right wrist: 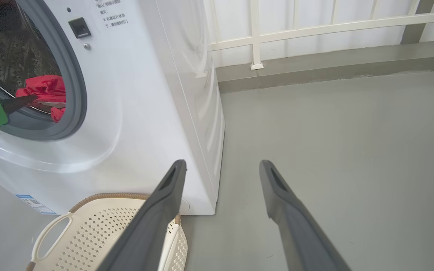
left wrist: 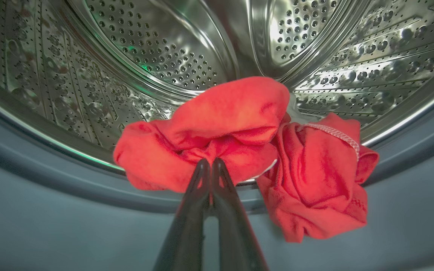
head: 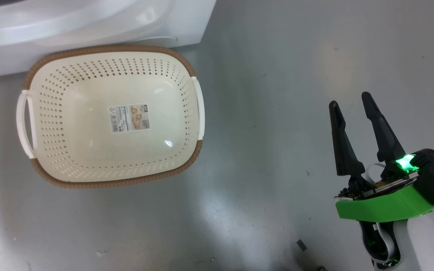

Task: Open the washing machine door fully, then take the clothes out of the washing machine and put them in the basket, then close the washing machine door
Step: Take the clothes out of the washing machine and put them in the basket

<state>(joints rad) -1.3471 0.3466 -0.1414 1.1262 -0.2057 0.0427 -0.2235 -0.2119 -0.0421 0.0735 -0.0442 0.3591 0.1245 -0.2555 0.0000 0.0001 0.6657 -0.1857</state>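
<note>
Pinching the clothes [left wrist: 232, 113], left jaws pressed together, right jaws spread, empty

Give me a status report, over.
Left gripper shut on clothes at drum mouth. Right gripper open, idle over floor. Basket beside washing machine, nothing blocking.

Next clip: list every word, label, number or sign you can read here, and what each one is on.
Sticker inside the basket: a barcode and fine print, too small to read.
Chinese print on the washing machine front, beside the top of the door opening: too small to quote reliably.
Blue label at its lower front corner: blurred, unreadable.
No other text or numbers can be read.
</note>
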